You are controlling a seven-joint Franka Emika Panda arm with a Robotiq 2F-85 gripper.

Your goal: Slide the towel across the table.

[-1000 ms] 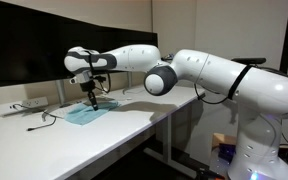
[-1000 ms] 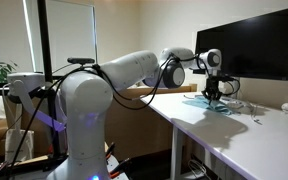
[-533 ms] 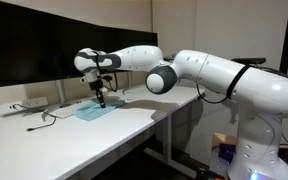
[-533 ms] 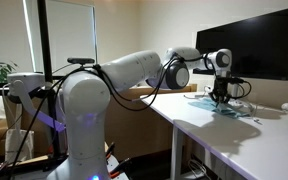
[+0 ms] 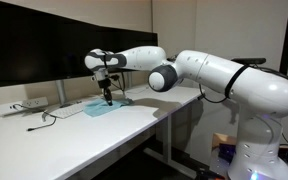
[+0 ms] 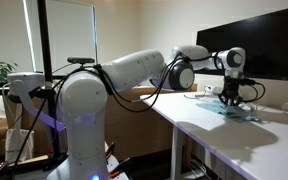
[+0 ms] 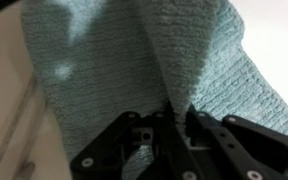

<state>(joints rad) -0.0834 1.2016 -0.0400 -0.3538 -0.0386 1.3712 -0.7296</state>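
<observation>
one arm (image 5: 216, 78) is stretching over the worktop (image 5: 79, 138), its single gripper (image 5: 108, 99) pointing down, fingers pressed together and pinching a ridge of the one towel (image 5: 101, 109). the towel is lying on the worktop before the dark screen (image 5: 34, 40), near one loose cable (image 5: 44, 120).

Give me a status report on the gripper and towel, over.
Shut gripper pinching the towel. Towel rumpled on the table, before the monitor. Loose cable lies on the table, apart from the towel.
</observation>
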